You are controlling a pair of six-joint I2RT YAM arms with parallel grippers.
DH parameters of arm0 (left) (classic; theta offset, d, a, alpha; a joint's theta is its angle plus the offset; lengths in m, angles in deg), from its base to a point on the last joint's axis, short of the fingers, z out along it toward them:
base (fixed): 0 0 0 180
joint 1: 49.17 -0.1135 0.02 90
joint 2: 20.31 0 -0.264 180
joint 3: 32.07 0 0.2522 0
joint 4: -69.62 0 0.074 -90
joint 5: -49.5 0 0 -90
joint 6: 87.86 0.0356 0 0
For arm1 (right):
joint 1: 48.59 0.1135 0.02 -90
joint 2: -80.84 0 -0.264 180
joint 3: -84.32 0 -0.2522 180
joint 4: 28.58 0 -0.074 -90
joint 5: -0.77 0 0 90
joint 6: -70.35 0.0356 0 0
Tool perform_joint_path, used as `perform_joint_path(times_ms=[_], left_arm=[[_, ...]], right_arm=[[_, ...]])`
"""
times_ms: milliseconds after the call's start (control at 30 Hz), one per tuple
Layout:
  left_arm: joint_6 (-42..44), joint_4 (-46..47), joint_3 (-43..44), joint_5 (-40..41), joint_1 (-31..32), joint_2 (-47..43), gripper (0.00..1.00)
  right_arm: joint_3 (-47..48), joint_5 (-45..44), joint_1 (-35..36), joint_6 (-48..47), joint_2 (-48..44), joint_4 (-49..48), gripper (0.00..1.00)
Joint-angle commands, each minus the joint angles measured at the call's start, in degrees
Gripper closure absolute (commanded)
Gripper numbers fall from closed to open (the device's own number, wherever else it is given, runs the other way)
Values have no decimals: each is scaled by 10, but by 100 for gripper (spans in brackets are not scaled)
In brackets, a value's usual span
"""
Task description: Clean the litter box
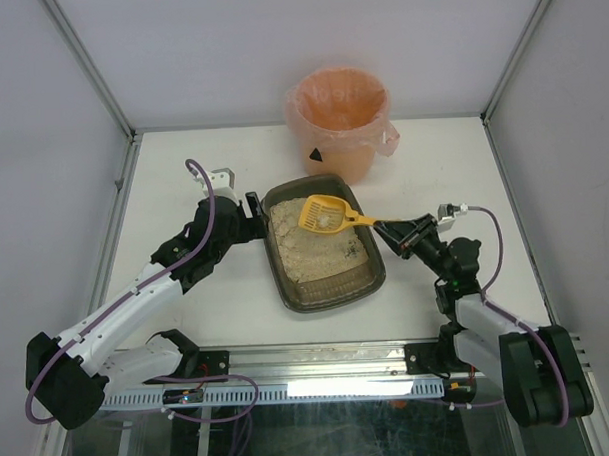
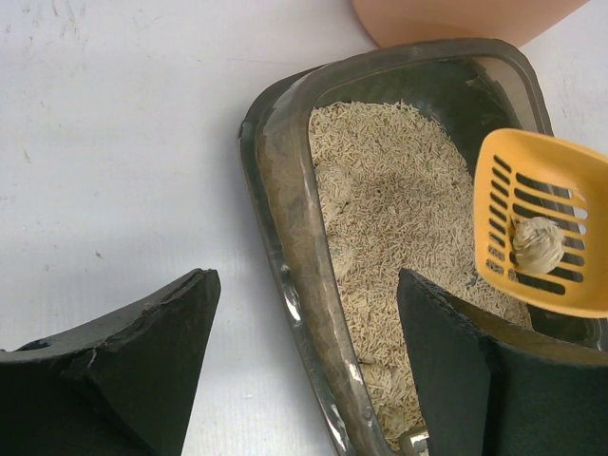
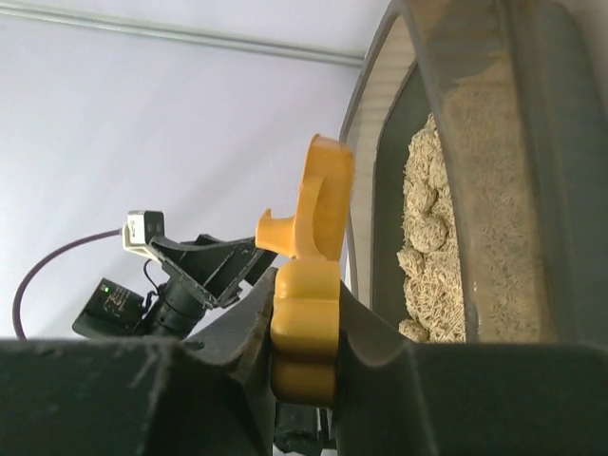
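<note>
While end effector [image 2: 306,285] gapes, nothing between

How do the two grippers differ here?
The left gripper is open, in the air near the rim of the dark grey rectangular litter tray; the right gripper is shut on the handle of the yellow slotted plastic scoop. Left carries nothing; right's scoop holds a beige clump. Both are black.

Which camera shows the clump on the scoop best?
The left wrist view: the clump sits close and unblocked on the yellow scoop. The top view shows only a small pale speck. The right wrist view shows just the scoop's handle, no clump.
</note>
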Motion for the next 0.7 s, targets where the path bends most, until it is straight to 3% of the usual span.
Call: perform_joint_path(times_ms=[0, 100, 233, 333, 467, 567, 667], left_arm=[[11, 32, 23, 0, -3, -3, 21], [12, 33, 26, -3, -3, 1, 22], [12, 33, 22, -2, -3, -4, 21], [13, 32, 22, -3, -3, -6, 21], [10, 31, 15, 1, -3, -13, 21], [11, 32, 20, -7, -3, -7, 21], [8, 31, 18, -5, -3, -10, 21]], right_arm=[[36, 33, 19, -25, 8, -39, 100], [-2, -12, -8, 1, -14, -16, 100], [20, 26, 15, -29, -9, -31, 100], [2, -12, -21, -17, -49, 32, 100], [43, 39, 5, -46, -25, 8, 100], [25, 0, -21, -32, -43, 48, 100], [56, 48, 10, -47, -8, 1, 100]])
